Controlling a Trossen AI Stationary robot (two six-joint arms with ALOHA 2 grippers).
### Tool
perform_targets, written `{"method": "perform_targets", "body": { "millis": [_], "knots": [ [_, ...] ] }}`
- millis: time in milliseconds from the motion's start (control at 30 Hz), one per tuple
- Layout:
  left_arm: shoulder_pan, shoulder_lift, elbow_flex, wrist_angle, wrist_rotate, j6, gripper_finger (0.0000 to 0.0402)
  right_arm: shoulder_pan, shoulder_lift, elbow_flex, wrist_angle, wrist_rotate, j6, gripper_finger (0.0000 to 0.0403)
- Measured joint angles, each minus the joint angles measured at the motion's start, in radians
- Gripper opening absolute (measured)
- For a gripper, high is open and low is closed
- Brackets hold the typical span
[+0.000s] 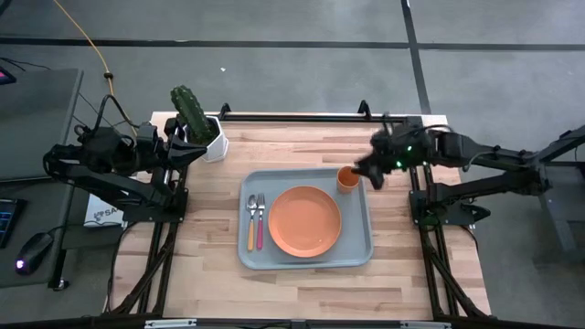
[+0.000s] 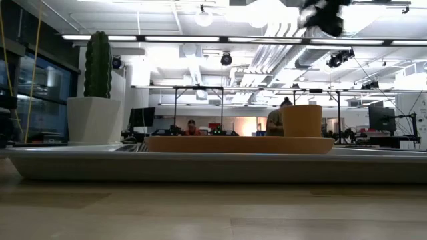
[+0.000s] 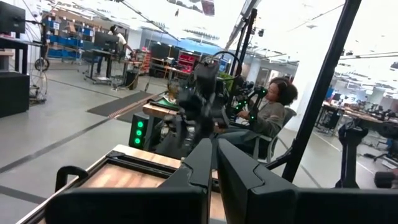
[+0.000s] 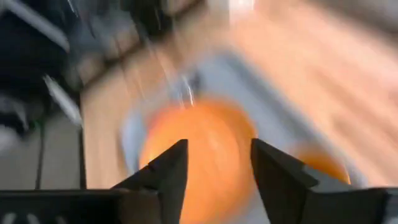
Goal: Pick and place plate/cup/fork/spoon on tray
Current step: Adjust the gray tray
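Wooden worktop [image 1: 302, 288] fills the high view, with the tray [image 1: 305, 260] at its middle as the landmark. Right end effector [image 1: 375, 174] hovers just beyond the tray's far right corner, fingers [image 4: 166, 171] spread apart and holding nothing (its own wrist view is smeared). The cup [image 1: 347, 178] stands upright inside that same tray corner, just beside the end effector. The plate [image 1: 304, 220] lies flat at the tray's centre, touching neither cup nor cutlery. The fork [image 1: 260, 219] and spoon [image 1: 251, 220] lie side by side along the tray's left edge. Left end effector [image 3: 215, 163] waits well off the tray's far left corner, fingers pressed together, empty, beside the potted cactus [image 1: 195, 117].
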Motion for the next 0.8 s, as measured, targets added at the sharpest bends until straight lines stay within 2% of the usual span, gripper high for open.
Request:
{"method": "perform_targets", "body": {
  "millis": [100,200,267,300,400,533,667,800],
  "knots": [
    [0.000,0.000,0.000,0.000,0.000,0.000,0.0012,0.039,0.004,0.000,-0.230,-0.007,0.019,0.0134],
    [0.000,0.000,0.000,0.000,-0.004,0.000,0.0012,0.097,0.013,-0.029,-0.422,0.044,0.076,0.0072],
    [0.000,0.000,0.000,0.000,-0.004,0.000,0.0012,0.145,0.008,-0.092,-0.466,0.053,0.140,0.0024],
    [0.000,0.000,0.000,0.000,-0.004,0.000,0.0012,0.173,0.004,-0.133,-0.462,0.052,0.177,0.0013],
    [0.000,0.000,0.000,0.001,-0.004,0.000,0.0012,0.272,-0.006,-0.294,-0.378,0.033,0.311,0.0017],
    [0.000,0.000,0.000,0.001,-0.004,0.000,0.0012,0.385,-0.003,-0.501,-0.192,0.026,0.503,0.0003],
    [0.000,0.000,0.000,0.001,-0.014,0.000,0.0012,0.445,-0.003,-0.642,0.018,0.089,0.693,0.0001],
    [0.000,0.000,0.000,0.001,-0.032,0.000,0.0012,0.489,-0.003,-0.698,0.167,0.182,0.806,0.0000]
  ]
}}
